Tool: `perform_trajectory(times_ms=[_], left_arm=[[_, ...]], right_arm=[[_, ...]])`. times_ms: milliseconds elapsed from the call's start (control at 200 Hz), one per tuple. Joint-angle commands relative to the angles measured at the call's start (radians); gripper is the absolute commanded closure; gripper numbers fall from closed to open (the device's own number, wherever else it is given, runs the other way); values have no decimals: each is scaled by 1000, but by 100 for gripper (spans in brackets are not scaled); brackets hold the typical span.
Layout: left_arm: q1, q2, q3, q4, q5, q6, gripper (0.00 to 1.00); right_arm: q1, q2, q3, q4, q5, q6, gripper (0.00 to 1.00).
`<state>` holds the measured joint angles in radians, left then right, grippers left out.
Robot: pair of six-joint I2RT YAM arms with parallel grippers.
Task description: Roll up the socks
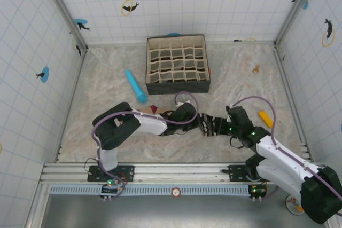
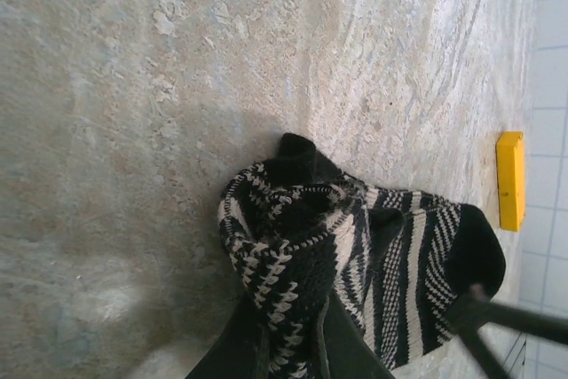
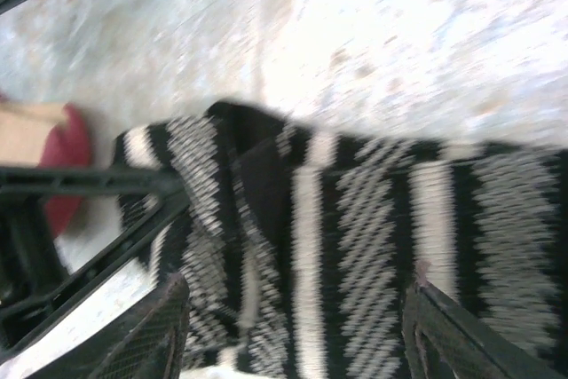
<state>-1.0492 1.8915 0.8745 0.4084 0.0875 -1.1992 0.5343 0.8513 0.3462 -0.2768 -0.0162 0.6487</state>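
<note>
Your left gripper [image 2: 288, 330] is clenched on the black-and-white striped sock [image 2: 373, 259], pinching the bunched cuff end between its fingers; in the left wrist view the rest of the sock trails off toward three o'clock, flat on the table [image 2: 133, 86]; the yellow block [image 2: 509, 179] lies well apart, at two o'clock from the sock, by the wall. Your right gripper [image 3: 297, 330] is released; its fingers [image 3: 155, 330] stand wide apart over the striped fabric, one at each side of it, nothing pinched. From overhead, the two grippers meet nose to nose at the table's near middle, the sock between them, at six o'clock from the divided organizer box [image 1: 178, 64]; the blue cylinder [image 1: 135, 85] lies at eight o'clock from that box. The peach sock [image 1: 141, 114] sits at nine o'clock from the left gripper, mostly under the left arm; its maroon toe [image 3: 67, 157] shows in the right wrist view, just beside the striped one.
</note>
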Motion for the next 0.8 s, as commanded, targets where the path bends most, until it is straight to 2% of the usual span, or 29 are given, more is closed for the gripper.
perform_trajectory(times_ms=[0,70,155,310,430,626,796], left_arm=[[8,-26,-35,-19,28,58,100],[10,-31,-43,-11,40,65,100],[10,-34,-46,-8,47,69,100],[10,-41,-52,-13,53,71,100],[10,-45,-57,-9,55,68,100],[10,-39,-57,34,94,58,100],[10,-60,-60,58,126,61,100]], right_arm=[[-54,-18,48,-228,141,-36,33],[-104,-33,35,-239,168,-39,32],[-152,-32,23,-219,140,-36,31],[-168,-4,-25,-183,147,-15,30],[-170,14,-76,-109,54,-3,33],[-170,8,-166,57,-51,28,49],[-170,51,-201,186,-52,25,80]])
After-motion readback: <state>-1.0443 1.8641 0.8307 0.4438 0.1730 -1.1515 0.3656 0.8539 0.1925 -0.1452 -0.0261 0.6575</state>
